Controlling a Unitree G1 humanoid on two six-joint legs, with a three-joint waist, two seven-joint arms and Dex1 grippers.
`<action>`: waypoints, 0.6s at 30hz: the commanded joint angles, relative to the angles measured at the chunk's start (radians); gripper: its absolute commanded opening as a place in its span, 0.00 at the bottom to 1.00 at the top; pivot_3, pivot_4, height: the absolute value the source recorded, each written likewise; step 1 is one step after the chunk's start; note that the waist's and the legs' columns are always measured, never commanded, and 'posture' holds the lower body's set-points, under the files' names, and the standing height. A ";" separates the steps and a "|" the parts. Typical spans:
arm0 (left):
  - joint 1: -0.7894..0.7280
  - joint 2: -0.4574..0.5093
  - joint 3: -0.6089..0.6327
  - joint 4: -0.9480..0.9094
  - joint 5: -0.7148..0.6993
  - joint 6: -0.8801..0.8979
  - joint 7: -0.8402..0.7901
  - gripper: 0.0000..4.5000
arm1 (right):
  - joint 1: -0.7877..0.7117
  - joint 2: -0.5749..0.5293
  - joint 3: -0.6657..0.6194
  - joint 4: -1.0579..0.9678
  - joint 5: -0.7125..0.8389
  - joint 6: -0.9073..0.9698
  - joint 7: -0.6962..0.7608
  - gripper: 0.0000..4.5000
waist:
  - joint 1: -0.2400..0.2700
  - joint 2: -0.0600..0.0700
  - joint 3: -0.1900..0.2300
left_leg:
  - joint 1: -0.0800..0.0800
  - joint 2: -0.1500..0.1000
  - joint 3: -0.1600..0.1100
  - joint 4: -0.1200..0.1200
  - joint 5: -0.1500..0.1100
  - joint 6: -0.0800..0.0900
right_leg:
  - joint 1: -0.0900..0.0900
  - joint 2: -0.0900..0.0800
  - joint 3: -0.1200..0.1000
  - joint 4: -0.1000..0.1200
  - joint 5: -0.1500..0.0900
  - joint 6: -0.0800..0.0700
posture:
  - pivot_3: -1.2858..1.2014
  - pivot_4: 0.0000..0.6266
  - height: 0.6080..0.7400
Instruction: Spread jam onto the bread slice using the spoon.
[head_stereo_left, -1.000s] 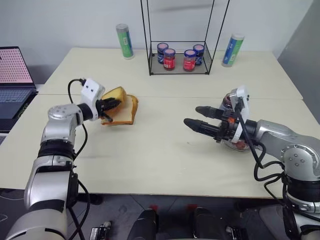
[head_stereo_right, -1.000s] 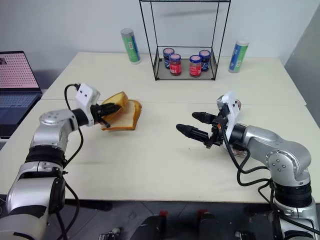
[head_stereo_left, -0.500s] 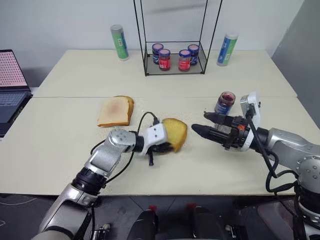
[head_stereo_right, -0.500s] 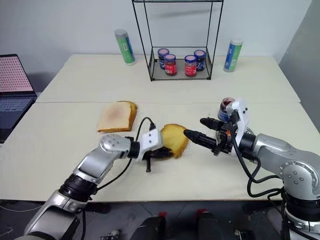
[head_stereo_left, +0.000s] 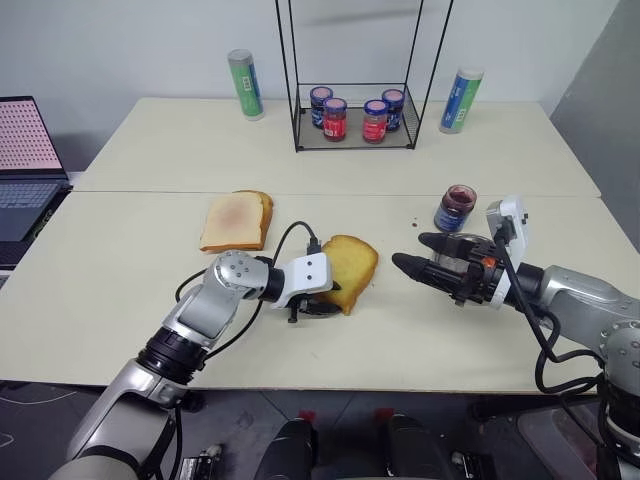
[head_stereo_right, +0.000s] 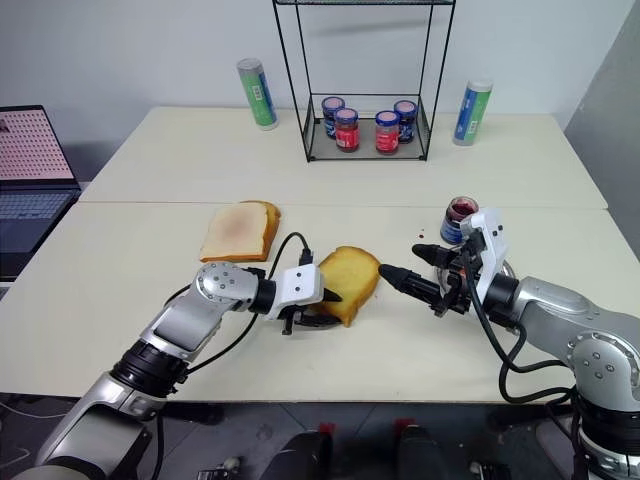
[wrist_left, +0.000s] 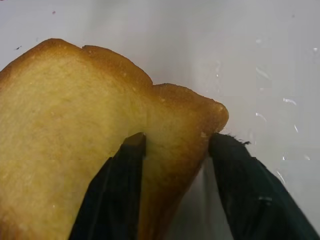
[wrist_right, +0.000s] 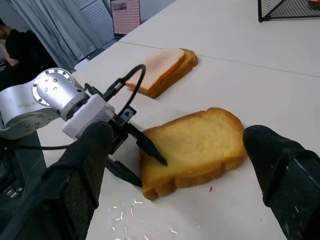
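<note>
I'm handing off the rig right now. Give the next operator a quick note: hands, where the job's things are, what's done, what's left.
Left hand: fingers astride the corner of the bread slice, which lies on the table; jaws look part open, grip unsure.
Right hand: open, empty, just right of the slice.
Jam jar: open, behind the right hand.
Spoon: cannot place it.
Done: slice lies centre-front. No jam on it.
Left: release bread, scoop jam, spread.
</note>
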 joint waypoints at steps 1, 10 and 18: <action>-0.015 0.039 0.073 -0.052 -0.053 0.068 -0.029 0.63 | 0.047 -0.025 -0.096 -0.022 0.024 -0.024 -0.021 1.00 | 0.000 0.000 0.000 | 0.000 0.000 0.000 0.000 0.000 0.000 | 0.000 0.000 0.000 0.000 0.000 0.000 | 0.52 0.24 1.00; -0.021 0.096 0.221 -0.232 -0.278 0.307 -0.090 1.00 | 0.281 -0.079 -0.377 -0.018 0.061 -0.010 -0.075 1.00 | 0.006 0.000 0.000 | 0.000 0.000 0.001 0.000 0.000 0.000 | 0.000 0.000 0.000 0.000 0.000 0.000 | 0.52 0.24 1.00; -0.011 -0.083 0.200 -0.317 -0.308 0.318 0.084 1.00 | 0.475 -0.013 -0.568 0.019 0.161 -0.025 -0.182 1.00 | 0.008 0.000 0.000 | 0.003 0.001 0.000 0.001 0.000 0.000 | 0.008 -0.002 -0.003 -0.002 0.000 0.001 | 0.52 0.24 1.00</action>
